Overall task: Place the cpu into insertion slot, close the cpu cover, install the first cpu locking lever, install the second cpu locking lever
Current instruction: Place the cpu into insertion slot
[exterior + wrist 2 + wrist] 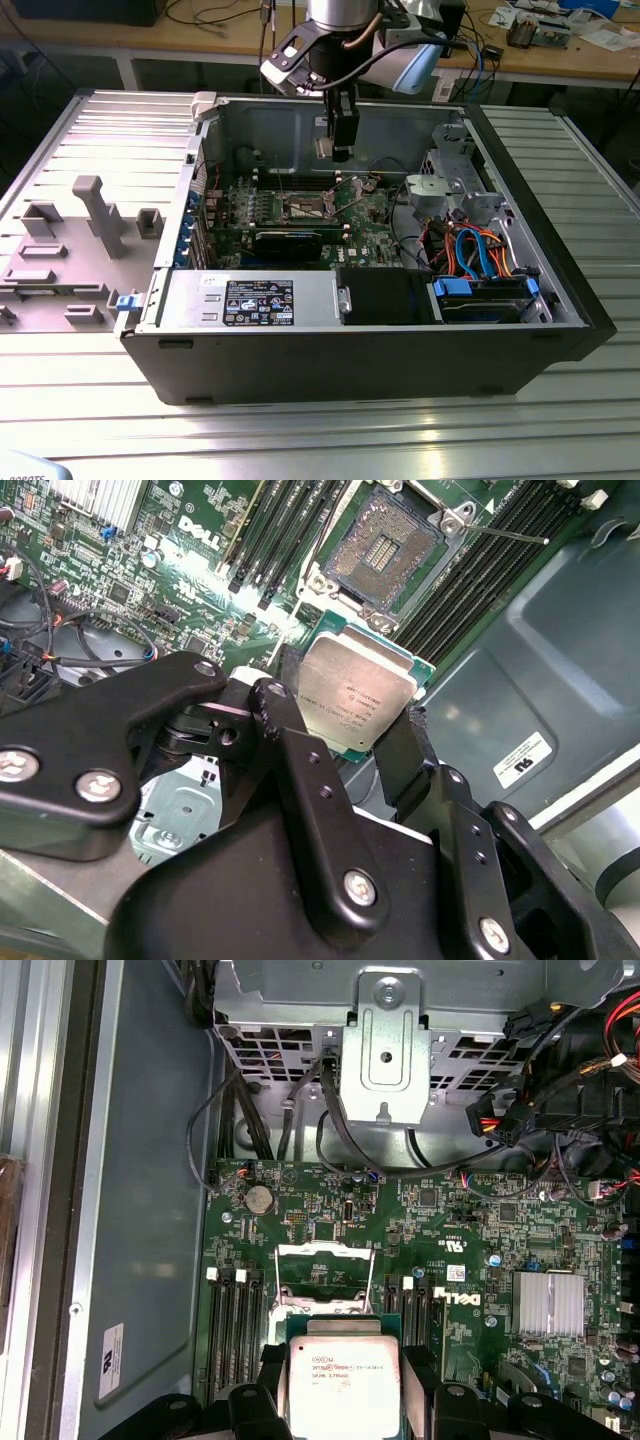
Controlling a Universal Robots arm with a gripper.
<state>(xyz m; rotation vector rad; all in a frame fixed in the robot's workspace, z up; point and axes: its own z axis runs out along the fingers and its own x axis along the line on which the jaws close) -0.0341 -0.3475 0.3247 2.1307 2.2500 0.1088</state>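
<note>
Gripper point(350, 718) holds cpu point(358, 692) near insertion slot point(386, 550); memory slots point(500, 572) flank it.

The gripper point(345, 720) clamps the chip point(362, 685) by two edges, near the bare socket point(385, 550) on the green board point(190, 570).

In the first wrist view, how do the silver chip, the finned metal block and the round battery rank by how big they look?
1. The cpu, though it is nearest the camera, which enlarges it.
2. The finned metal block.
3. The round battery.
</note>
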